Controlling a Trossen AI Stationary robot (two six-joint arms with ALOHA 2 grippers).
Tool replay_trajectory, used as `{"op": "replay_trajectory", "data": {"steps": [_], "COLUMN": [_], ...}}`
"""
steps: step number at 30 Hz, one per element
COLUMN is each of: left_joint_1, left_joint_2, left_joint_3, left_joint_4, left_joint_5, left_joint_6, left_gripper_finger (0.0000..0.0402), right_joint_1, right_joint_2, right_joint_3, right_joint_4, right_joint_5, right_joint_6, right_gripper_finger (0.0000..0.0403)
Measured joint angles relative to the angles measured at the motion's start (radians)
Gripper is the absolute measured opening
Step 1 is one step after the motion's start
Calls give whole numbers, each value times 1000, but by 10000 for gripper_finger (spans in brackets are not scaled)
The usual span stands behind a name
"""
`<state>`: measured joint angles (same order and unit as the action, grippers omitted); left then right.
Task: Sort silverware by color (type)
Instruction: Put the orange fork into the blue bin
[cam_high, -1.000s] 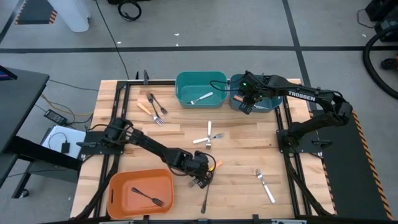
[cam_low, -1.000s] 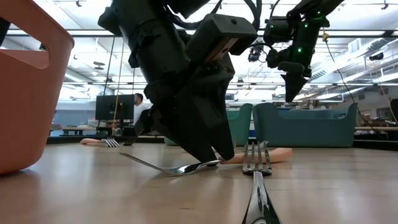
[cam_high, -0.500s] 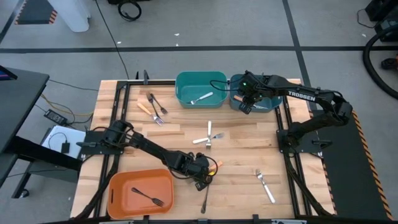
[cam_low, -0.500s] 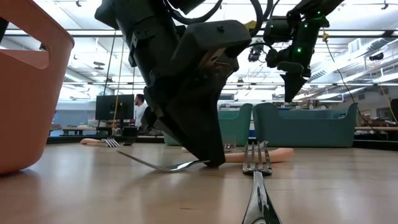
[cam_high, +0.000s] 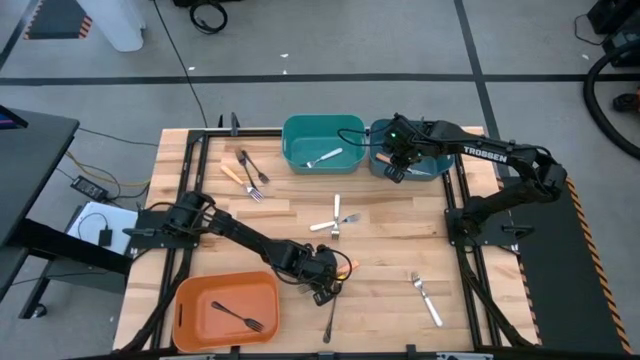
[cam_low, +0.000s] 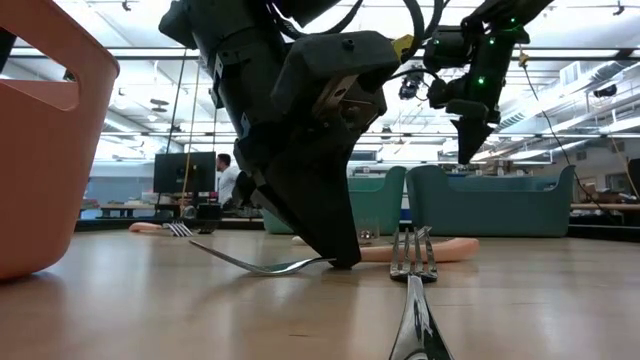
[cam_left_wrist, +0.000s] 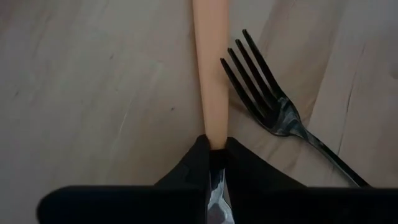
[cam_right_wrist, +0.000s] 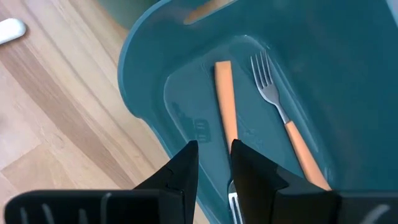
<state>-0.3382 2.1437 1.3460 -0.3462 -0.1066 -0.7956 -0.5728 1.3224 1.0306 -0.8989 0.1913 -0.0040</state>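
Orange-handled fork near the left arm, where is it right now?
In the high view the orange-handled fork lies near the table's front middle, right of the orange bin. The left pincer is shut on it, beside a dark fork.

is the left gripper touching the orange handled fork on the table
Touching. The left wrist view shows the left gripper with its dark fingers closed on the middle of the orange-handled fork, no gap between them.

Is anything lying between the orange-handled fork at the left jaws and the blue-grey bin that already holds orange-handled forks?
The left gripper pinches the orange-handled fork near the table's front. Straight toward the blue-grey bin, two crossed white-handled forks lie flat mid-table; carried above the table, nothing visible blocks it. The right gripper hovers over that bin.
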Motion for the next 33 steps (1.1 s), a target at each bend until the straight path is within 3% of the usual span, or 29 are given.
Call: {"op": "replay_trajectory", "data": {"steps": [22, 29, 33], "left_joint_1": [9, 71, 138], "left_joint_2": [-149, -220, -274], "left_joint_3": [19, 21, 21], "left_joint_4": [-156, -181, -186], "left_joint_5": [-61, -121, -174], "left_joint_6": [21, 7, 37], "left_gripper_finger": [34, 34, 34], "right_joint_1": [-3, -12, -12], "right_joint_2": [-75, -153, -198], "right_joint_3": [0, 101, 203], "right_joint_4": [-5, -38, -37], "right_joint_5": [-7, -155, -176], "right_joint_6": [-26, -26, -49], "right_gripper_finger": [102, 102, 102]}}
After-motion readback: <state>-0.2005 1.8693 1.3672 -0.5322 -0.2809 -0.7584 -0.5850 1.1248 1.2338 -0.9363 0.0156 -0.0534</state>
